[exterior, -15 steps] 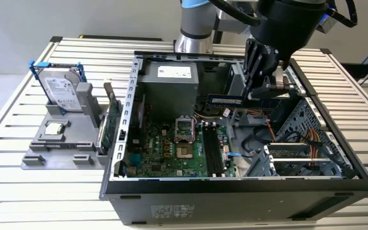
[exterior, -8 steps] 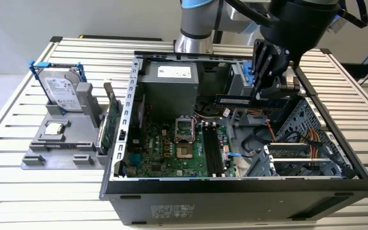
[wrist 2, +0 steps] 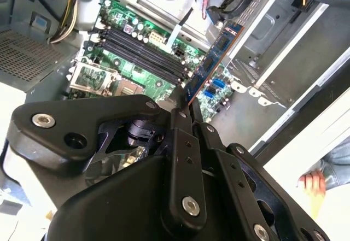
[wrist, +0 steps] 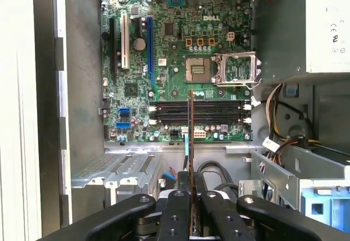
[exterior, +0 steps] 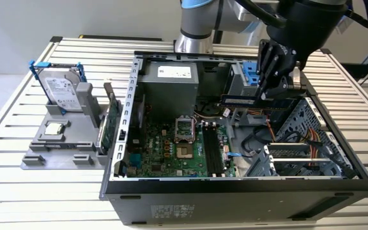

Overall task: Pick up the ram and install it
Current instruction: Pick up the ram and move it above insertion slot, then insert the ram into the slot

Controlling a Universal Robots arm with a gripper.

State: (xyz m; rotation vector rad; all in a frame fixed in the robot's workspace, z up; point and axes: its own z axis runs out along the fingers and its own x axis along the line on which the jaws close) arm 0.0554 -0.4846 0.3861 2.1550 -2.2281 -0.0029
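Black claw (wrist 2: 183,100) linkages up close, clenched on one ram (wrist 2: 210,60), a thin blue stick held on edge above the open computer case (exterior: 235,201). Beneath it sit one green motherboard (wrist: 175,50), four long dark slots (wrist: 199,112) and one square metal socket (wrist: 235,69). One silver hard drive (exterior: 63,91) stands in a grey holder (exterior: 56,143) on the ribbed metal worktop (exterior: 30,201).

Exterior view overlooks the case (exterior: 235,194); both wrist views face its motherboard (wrist: 164,88)
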